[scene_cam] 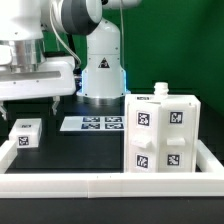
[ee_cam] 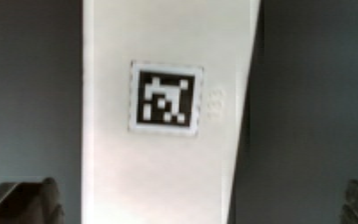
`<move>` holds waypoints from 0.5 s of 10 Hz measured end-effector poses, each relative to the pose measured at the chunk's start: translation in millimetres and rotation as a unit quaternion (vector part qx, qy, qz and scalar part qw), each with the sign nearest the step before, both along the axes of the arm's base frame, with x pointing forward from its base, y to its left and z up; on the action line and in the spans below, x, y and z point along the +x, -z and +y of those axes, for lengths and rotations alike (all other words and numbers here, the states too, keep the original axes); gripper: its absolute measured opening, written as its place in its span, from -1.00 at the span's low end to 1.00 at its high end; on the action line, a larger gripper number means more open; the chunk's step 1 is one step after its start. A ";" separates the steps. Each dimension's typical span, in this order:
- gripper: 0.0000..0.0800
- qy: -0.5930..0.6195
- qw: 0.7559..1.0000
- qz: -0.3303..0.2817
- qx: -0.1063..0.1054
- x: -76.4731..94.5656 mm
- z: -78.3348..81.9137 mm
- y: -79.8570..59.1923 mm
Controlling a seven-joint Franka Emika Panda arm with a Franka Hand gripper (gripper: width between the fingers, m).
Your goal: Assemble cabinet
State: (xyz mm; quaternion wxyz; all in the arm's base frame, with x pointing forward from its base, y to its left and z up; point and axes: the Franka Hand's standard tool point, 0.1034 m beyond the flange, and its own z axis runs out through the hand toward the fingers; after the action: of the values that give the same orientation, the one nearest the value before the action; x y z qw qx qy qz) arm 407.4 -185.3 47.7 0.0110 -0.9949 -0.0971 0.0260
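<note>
The cabinet (scene_cam: 160, 132) stood on the exterior view's right, its tags facing the camera. A small box (scene_cam: 25, 134) sat well apart on the left, under the gripper (scene_cam: 37, 102), whose fingers were spread. The marker board (scene_cam: 92, 124) lay between them.

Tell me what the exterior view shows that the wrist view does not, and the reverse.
Only the exterior view: the arm, the cabinet block, the marker board, the front rail. Only the wrist view: a close look at the small box's tag. Both: the gripper, open, and the small tagged box.
</note>
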 end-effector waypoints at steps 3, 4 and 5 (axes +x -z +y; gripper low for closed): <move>0.99 -0.004 1.000 0.008 0.000 -7.1 -3.8 10.8; 0.99 -0.005 1.000 0.010 -0.001 -9.4 -4.8 14.6; 0.99 -0.007 1.000 0.010 -0.003 -11.6 -7.1 19.2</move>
State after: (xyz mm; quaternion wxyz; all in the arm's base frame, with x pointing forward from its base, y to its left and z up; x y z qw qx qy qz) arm 395.8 -192.4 28.5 0.0083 -0.9939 -0.1035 0.0362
